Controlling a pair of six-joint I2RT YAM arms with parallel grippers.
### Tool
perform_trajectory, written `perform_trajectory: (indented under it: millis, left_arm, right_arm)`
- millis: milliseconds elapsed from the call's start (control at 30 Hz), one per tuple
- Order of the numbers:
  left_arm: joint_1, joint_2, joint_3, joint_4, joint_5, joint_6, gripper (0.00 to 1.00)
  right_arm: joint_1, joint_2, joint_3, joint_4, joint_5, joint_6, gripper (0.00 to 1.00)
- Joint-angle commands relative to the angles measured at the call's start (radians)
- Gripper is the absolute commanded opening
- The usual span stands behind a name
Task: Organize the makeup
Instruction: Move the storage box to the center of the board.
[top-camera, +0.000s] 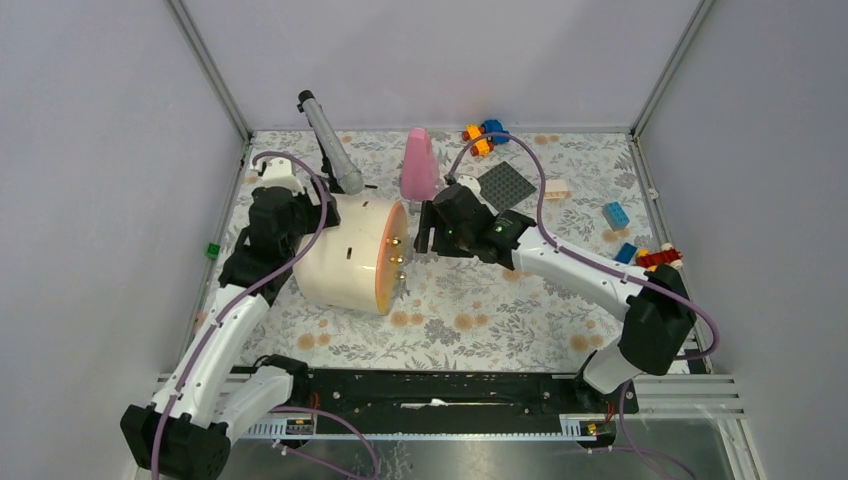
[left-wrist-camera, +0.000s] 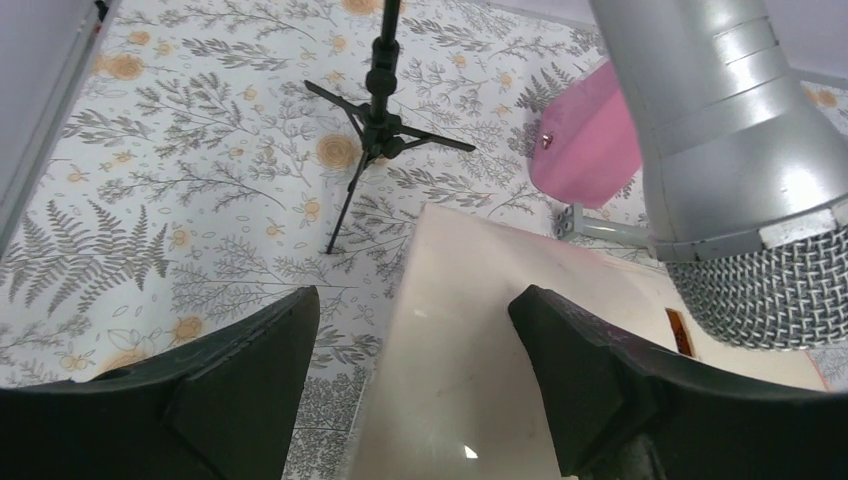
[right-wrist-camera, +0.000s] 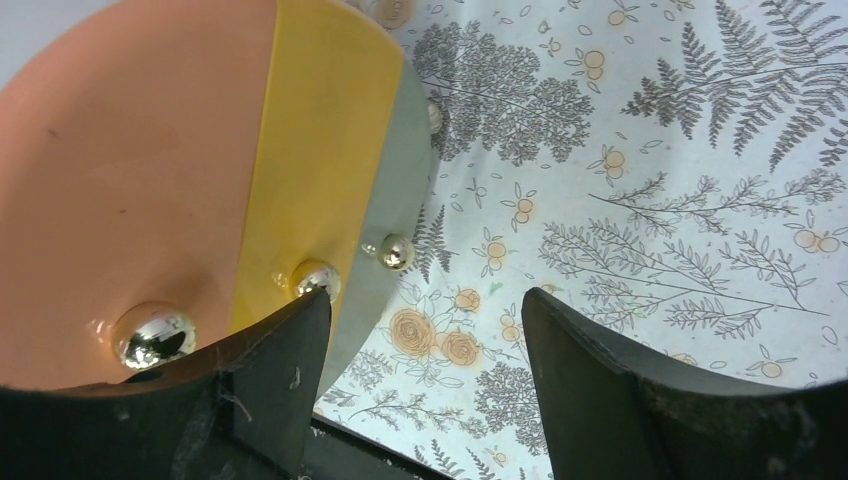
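Observation:
No makeup shows in any view. A round cream case (top-camera: 340, 255) lies on its side, its orange base (top-camera: 388, 262) with gold ball feet (right-wrist-camera: 396, 252) facing right. My left gripper (top-camera: 308, 215) is at the case's upper left; in the left wrist view it (left-wrist-camera: 412, 310) stands open, with the cream wall (left-wrist-camera: 470, 340) showing between the fingers. My right gripper (top-camera: 422, 232) is open just right of the base. In the right wrist view its (right-wrist-camera: 425, 310) left finger (right-wrist-camera: 285, 350) is close to a gold foot and the orange base (right-wrist-camera: 130, 170), with only tablecloth between the fingers.
A silver microphone (top-camera: 330, 145) on a black tripod (left-wrist-camera: 378, 125) leans over the case's back. A tall pink cone bottle (top-camera: 418, 165) stands behind the right gripper. A grey studded plate (top-camera: 505, 184) and toy bricks (top-camera: 615, 214) lie at the back right. Walls enclose the table.

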Motion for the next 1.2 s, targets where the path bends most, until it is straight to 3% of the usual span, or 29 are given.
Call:
perform_trajectory:
  millis: [0, 333, 700, 1033, 1167]
  left_arm:
    - [-0.004, -0.054, 0.025, -0.098, -0.067, -0.02, 0.85]
    - [-0.005, -0.14, 0.182, -0.241, -0.193, -0.042, 0.93]
    - [-0.004, -0.149, 0.314, -0.321, -0.147, -0.075, 0.94]
    - [-0.004, -0.159, 0.327, -0.34, -0.148, -0.067, 0.96]
    - [-0.005, -0.159, 0.323, -0.34, -0.151, -0.065, 0.96]
  right_arm:
    - [-0.003, 0.02, 0.02, -0.007, 0.088, -0.003, 0.77]
    - [0.013, 0.169, 0.054, 0.082, 0.018, 0.052, 0.75]
    - [0.085, 0.304, 0.084, 0.344, -0.066, 0.211, 0.75]
    - [0.169, 0.527, 0.287, 0.477, -0.087, 0.321, 0.74]
    - [0.175, 0.569, 0.352, 0.475, -0.106, 0.256, 0.74]
